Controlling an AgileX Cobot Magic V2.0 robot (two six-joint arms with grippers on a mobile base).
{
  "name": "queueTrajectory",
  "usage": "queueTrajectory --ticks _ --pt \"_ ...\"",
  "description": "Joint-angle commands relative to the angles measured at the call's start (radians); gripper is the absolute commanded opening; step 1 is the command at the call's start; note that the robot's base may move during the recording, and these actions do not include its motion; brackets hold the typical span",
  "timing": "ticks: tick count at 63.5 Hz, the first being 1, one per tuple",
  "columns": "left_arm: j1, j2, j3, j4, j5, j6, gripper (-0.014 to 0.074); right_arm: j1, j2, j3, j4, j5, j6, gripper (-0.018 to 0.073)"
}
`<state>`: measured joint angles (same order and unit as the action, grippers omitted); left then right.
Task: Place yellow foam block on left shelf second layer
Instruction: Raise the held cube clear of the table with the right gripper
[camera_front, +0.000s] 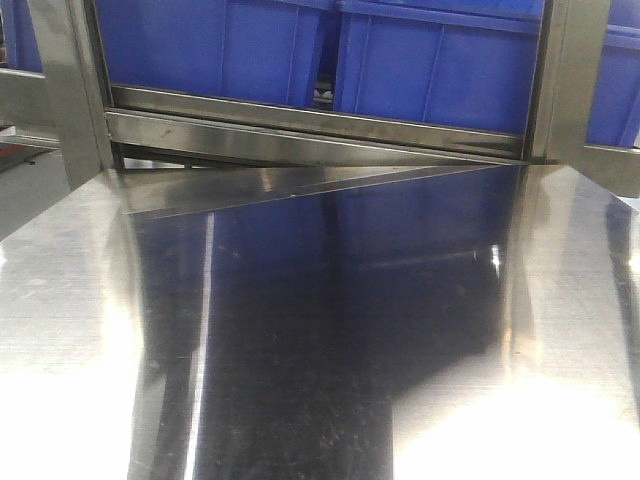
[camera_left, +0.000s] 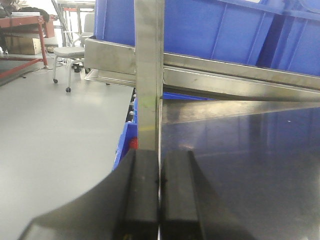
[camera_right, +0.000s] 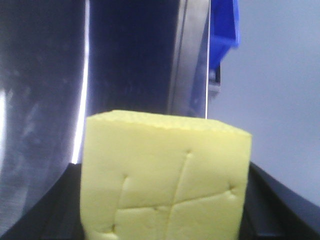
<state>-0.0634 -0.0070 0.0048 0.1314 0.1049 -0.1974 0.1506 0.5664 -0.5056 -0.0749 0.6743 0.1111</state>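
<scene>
The block (camera_right: 165, 165) sits clamped in the right tool (camera_right: 165, 205), dead ahead of its wrist; the left tool (camera_left: 160, 195) is together, empty.

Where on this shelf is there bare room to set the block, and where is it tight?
The steel shelf surface is bare from the left post to the right post, back to the rear rail. It is tight overhead: blue bins fill the layer above. The yellow foam block sits in the right gripper.
</scene>
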Motion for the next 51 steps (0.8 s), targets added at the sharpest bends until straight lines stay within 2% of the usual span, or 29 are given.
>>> queueTrajectory --ticks 1,25,40,51 --pt "0.000 -0.013 0.028 -0.007 -0.082 -0.004 0.0136 -0.006 -0.110 0.000 -0.004 -0.090 -0.013 0.0279" --pt "0.000 -0.013 0.028 -0.007 -0.082 -0.004 0.0136 -0.006 -0.459 0.004 -0.005 -0.076 -0.021 0.0279" --pt "0.000 -0.013 0.028 -0.007 -0.082 -0.004 0.0136 -0.006 -0.541 0.004 -0.005 -0.049 -0.180 0.0279" --pt "0.000 -0.013 0.028 -0.007 -0.082 -0.004 0.0136 -0.006 -0.539 0.004 -0.005 -0.079 -0.188 0.0279"
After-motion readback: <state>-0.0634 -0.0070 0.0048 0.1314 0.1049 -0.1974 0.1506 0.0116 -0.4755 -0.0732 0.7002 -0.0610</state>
